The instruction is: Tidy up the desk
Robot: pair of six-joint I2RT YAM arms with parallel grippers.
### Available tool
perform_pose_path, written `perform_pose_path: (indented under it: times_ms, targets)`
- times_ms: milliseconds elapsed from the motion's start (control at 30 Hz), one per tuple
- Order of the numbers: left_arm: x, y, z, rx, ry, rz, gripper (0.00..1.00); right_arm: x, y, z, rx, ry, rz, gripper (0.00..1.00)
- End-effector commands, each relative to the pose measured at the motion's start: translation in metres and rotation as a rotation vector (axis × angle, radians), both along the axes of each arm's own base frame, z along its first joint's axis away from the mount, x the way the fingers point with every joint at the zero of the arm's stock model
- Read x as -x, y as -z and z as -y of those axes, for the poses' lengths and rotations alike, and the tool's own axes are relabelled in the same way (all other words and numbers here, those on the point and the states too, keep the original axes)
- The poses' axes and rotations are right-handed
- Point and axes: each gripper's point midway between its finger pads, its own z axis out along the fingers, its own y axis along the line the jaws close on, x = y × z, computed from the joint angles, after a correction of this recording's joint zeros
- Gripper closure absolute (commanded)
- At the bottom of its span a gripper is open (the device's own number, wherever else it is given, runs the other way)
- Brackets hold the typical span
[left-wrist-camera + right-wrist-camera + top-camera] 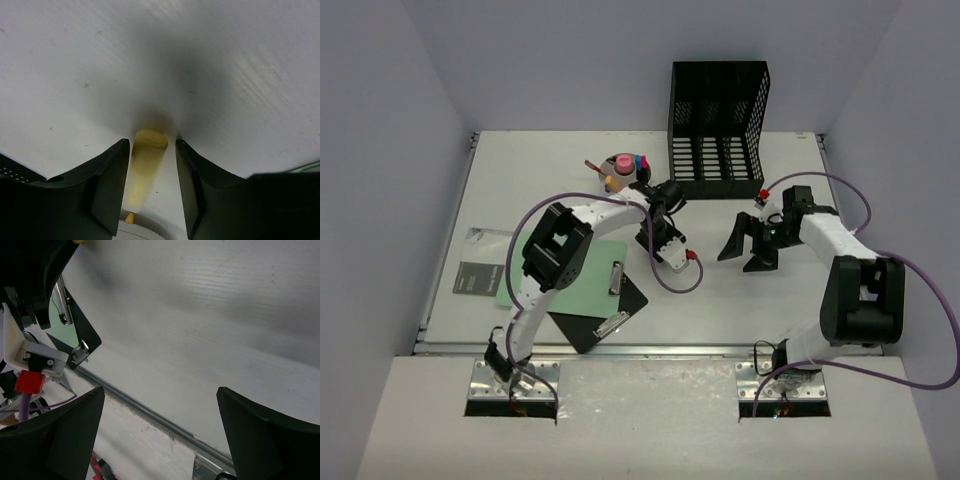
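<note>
The desk (540, 170) is a white tabletop with a metal rail (650, 350) along its near edge. A small white cup (618, 172) holding several pens stands at the back centre. My left gripper (660, 244) hangs low in front of the cup. In the left wrist view the left gripper (152, 142) is open around a yellow marker (147, 160) that lies on the desk. The marker rests near the left finger, and a gap shows at the right finger. My right gripper (746, 254) hovers wide open over bare desk (200, 315), holding nothing.
A black mesh file rack (718, 130) stands at the back right. A black clipboard (605, 318) with green paper (570, 280) lies at the front left. A dark booklet (475, 278) lies further left. The side walls close in the desk.
</note>
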Motion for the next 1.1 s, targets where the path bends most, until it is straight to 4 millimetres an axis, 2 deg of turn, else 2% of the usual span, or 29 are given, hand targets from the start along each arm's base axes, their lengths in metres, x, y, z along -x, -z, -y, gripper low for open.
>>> perform_pose_path:
  times_ms: [0,200,300,333,500,600,667,700,767,800,833,867,933,967,1000,1033,1067]
  targets:
    - [0.016,0.006,0.000,-0.038,0.108,0.017,0.58,-0.004,-0.003,0.000,-0.009,-0.015,0.038,0.07]
    - [0.026,0.014,-0.006,-0.093,0.152,0.021,0.60,-0.004,-0.004,0.000,-0.008,-0.015,0.035,0.07]
    - [0.032,0.009,-0.001,-0.063,0.130,0.000,0.74,-0.004,-0.005,0.000,-0.007,-0.015,0.038,0.07]
    - [0.034,0.002,0.001,-0.047,0.126,-0.003,0.79,-0.004,-0.006,0.000,-0.009,-0.014,0.040,0.07]
    - [0.040,-0.027,0.013,0.067,0.124,0.027,0.87,-0.005,-0.011,-0.002,-0.024,-0.006,0.037,0.07]
    - [0.042,-0.056,0.025,0.182,0.118,0.061,0.93,-0.005,-0.014,-0.003,-0.029,-0.003,0.039,0.07]
    - [0.051,-0.085,0.035,0.284,0.109,0.051,0.95,-0.005,-0.015,-0.003,-0.031,-0.002,0.040,0.07]
    - [0.054,-0.105,0.040,0.345,0.064,0.046,0.97,-0.005,-0.016,-0.003,-0.033,-0.001,0.041,0.07]
    - [0.063,-0.131,0.052,0.462,0.018,-0.017,0.98,-0.005,-0.017,-0.004,-0.036,0.000,0.041,0.07]
    - [0.063,-0.156,0.057,0.545,-0.073,-0.048,0.99,-0.005,-0.017,-0.004,-0.038,0.000,0.043,0.07]
    - [0.063,-0.169,0.059,0.602,-0.116,-0.083,1.00,-0.005,-0.017,-0.004,-0.038,0.001,0.042,0.07]
    - [0.059,-0.191,0.062,0.711,-0.212,-0.171,1.00,-0.005,-0.017,-0.004,-0.038,0.001,0.042,0.07]
    - [0.053,-0.222,0.055,0.834,-0.309,-0.251,1.00,-0.005,-0.017,-0.004,-0.040,0.001,0.039,0.07]
    - [0.040,-0.244,0.046,0.945,-0.417,-0.329,1.00,-0.005,-0.016,-0.005,-0.045,0.003,0.034,0.07]
    - [0.032,-0.252,0.039,0.997,-0.465,-0.360,1.00,-0.005,-0.016,-0.005,-0.047,0.002,0.034,0.07]
    - [0.016,-0.263,0.022,1.060,-0.526,-0.383,1.00,-0.005,-0.016,-0.006,-0.050,0.002,0.034,0.07]
    - [0.005,-0.287,0.019,1.164,-0.565,-0.416,1.00,-0.005,-0.015,-0.006,-0.054,0.005,0.028,0.07]
